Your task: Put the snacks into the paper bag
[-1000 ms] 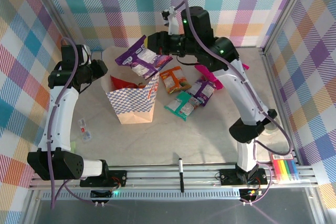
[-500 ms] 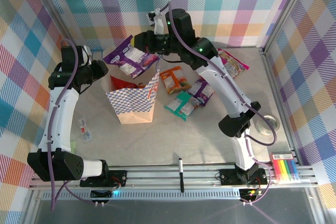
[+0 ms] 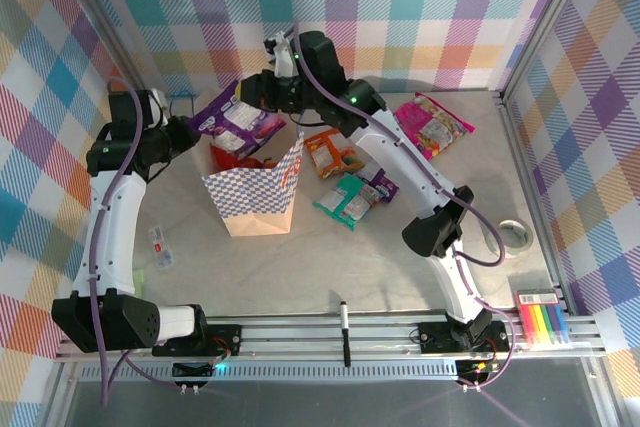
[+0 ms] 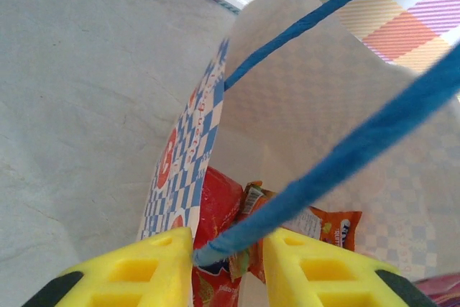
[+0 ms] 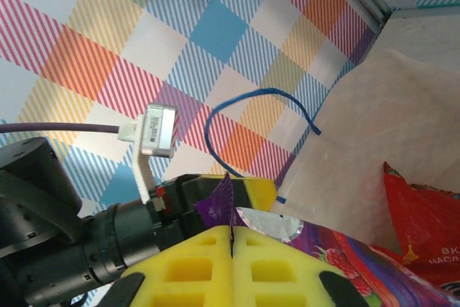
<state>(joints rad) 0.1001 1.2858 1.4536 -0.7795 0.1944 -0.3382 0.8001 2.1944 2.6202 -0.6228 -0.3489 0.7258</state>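
Observation:
The paper bag [image 3: 257, 197] stands open left of centre, with a red packet [image 3: 232, 159] and an orange one [image 4: 327, 224] inside. My left gripper [image 3: 188, 133] [image 4: 228, 239] is at the bag's left rim, part open at its blue cord handle [image 4: 338, 156]. My right gripper [image 3: 262, 97] [image 5: 232, 231] is shut on the top edge of a purple packet [image 3: 235, 121] [image 5: 374, 264], which hangs over the bag's open mouth. An orange packet [image 3: 333, 152], a teal one [image 3: 347, 197], a small purple one [image 3: 381, 185] and a pink one [image 3: 432, 127] lie on the table to the right.
A black marker pen [image 3: 344, 332] lies near the front rail, a small clear wrapper [image 3: 160, 247] to the left of the bag. A tape roll [image 3: 515, 237] and a set of coloured markers [image 3: 545, 322] sit at the right. Checked walls close in the back and sides.
My right arm has swung left, carrying the purple packet from above the bag's right rim to over its mouth. The pink packet is still in view. The left gripper has stayed part open.

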